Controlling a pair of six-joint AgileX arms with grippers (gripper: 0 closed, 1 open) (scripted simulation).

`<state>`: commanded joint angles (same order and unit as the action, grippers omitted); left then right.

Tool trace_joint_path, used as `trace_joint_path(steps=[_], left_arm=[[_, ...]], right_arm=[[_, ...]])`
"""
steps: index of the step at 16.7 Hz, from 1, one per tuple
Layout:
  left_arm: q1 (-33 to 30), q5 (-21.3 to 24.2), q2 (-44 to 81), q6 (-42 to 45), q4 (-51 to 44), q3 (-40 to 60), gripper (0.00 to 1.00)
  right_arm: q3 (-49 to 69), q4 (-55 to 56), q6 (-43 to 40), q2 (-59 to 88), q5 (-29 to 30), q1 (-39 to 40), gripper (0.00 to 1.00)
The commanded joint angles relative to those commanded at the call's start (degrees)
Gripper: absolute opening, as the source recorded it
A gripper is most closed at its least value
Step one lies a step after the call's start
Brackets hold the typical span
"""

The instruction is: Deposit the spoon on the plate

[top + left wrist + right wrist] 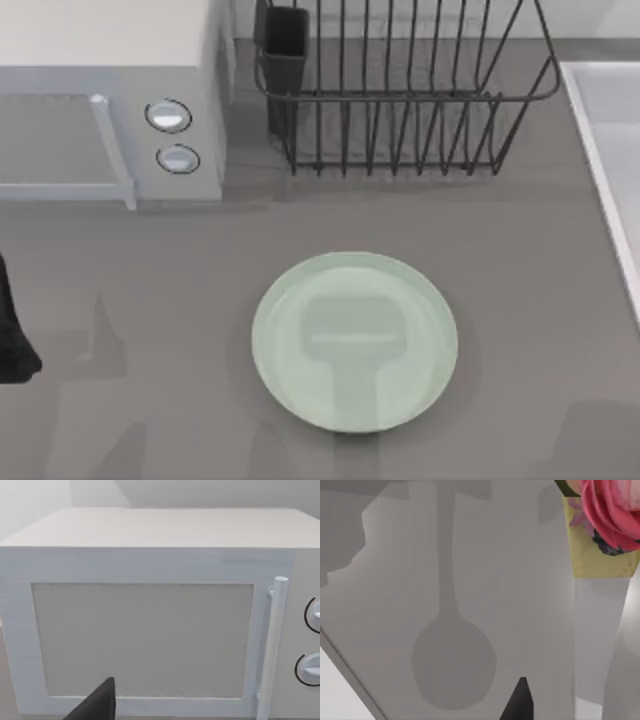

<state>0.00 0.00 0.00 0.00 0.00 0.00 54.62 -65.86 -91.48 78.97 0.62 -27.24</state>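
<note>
Spoon-shaped shadow (452,665) falls across a pale grey surface in the right wrist view, oval bowl and slim stem; the spoon casting it cannot be made out. Beside it is something yellow with a pink rose (605,527). From above, the mint-green plate (290,300) lies bare on the grey table (120,280), near its middle (a broad shadow crosses the glaze). Behind it stand a wire dish rack (400,100) and, to the left, a white microwave (110,100). My left arm (12,335) sits at the left edge facing the microwave door. Whether either gripper is spread or pressed together, I cannot tell.
</note>
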Motion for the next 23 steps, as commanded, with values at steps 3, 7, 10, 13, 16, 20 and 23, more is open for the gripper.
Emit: trace_joint_path(steps=[3, 7, 10, 13, 16, 20, 23], left_arm=[[0.00, 0.00, 0.00, 0.00, 0.00, 0.00, 1.00], [0.00, 0.00, 0.00, 0.00, 0.00, 0.00, 1.00], [0.00, 0.00, 0.00, 0.00, 0.00, 0.00, 1.00], [0.00, 0.00, 0.00, 0.00, 0.00, 0.00, 1.00], [0.00, 0.00, 0.00, 0.00, 0.00, 0.00, 1.00], [0.00, 0.00, 0.00, 0.00, 0.00, 0.00, 1.00], [0.00, 0.00, 0.00, 0.00, 0.00, 0.00, 1.00]], right_arm=[[2.74, -0.17, -5.32, 2.33, -0.04, 3.18, 0.00], [9.46, -0.87, -20.91, 8.68, -0.16, 11.78, 0.00], [15.41, -1.77, -38.67, 15.17, -0.46, 20.53, 0.00], [21.66, -2.81, -59.92, 22.46, -1.04, 30.45, 0.00], [27.87, -3.38, -81.23, 29.37, -1.74, 40.72, 0.00], [35.88, -3.03, -105.55, 36.90, -2.25, 53.79, 0.00], [41.02, -2.22, -119.46, 40.99, -2.12, 62.12, 0.00]])
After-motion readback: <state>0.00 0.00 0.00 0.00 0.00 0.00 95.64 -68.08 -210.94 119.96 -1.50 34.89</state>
